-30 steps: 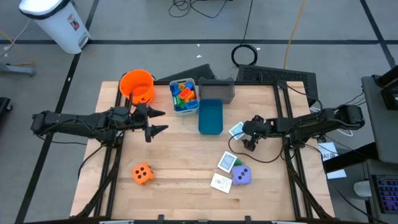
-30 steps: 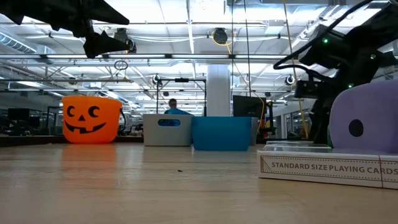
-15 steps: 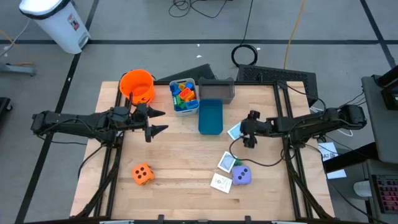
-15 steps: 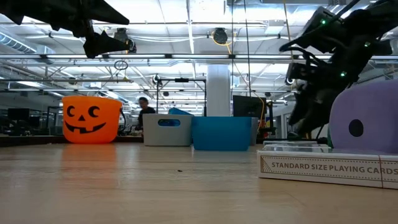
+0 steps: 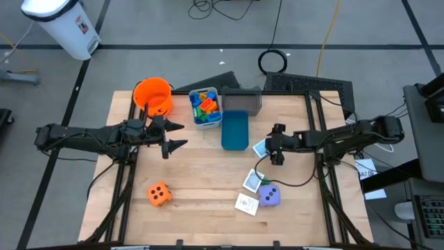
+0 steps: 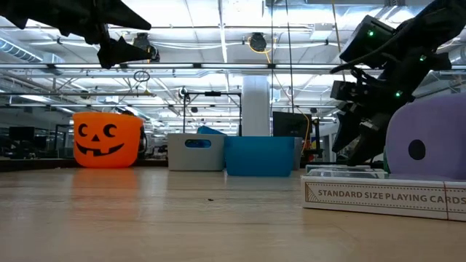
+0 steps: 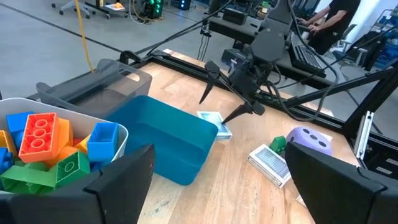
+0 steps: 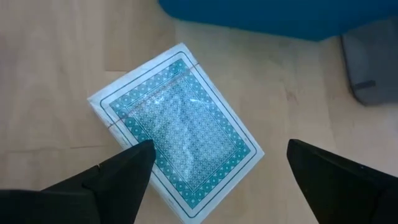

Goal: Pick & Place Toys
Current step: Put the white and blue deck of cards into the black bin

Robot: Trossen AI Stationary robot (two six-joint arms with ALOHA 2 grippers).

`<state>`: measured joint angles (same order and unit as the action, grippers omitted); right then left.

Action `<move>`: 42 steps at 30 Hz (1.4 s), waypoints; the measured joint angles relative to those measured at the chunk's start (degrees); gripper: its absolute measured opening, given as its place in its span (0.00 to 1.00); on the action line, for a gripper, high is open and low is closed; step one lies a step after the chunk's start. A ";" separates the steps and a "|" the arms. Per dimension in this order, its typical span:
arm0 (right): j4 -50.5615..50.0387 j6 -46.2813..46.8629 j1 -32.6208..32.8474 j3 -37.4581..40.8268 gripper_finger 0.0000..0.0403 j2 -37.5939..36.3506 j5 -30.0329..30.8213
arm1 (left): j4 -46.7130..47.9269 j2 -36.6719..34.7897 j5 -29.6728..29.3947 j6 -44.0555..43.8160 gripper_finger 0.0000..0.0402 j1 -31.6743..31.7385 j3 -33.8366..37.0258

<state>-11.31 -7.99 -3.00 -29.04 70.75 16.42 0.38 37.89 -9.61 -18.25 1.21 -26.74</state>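
Our right gripper (image 5: pixel 275 146) has shifted toward the blue bin (image 5: pixel 235 130); jaws spread, we hover directly above the teal card deck (image 8: pixel 177 121) lying diagonally just beside that bin.

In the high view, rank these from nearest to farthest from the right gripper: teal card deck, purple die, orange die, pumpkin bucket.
From the right gripper, jaws open:
1. Teal card deck, right beside it, next to the blue bin.
2. Purple die, toward the table's near edge.
3. and 4. Orange die and pumpkin bucket, both far on the left side: too close to call.
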 joint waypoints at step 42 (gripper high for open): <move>-3.31 -11.09 1.81 -7.94 0.90 11.76 -8.84 | -3.50 4.37 0.20 -0.18 0.91 0.14 0.00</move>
<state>-14.62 -19.08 -1.19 -36.97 82.51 7.58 -3.11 42.26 -9.41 -18.44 1.34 -26.74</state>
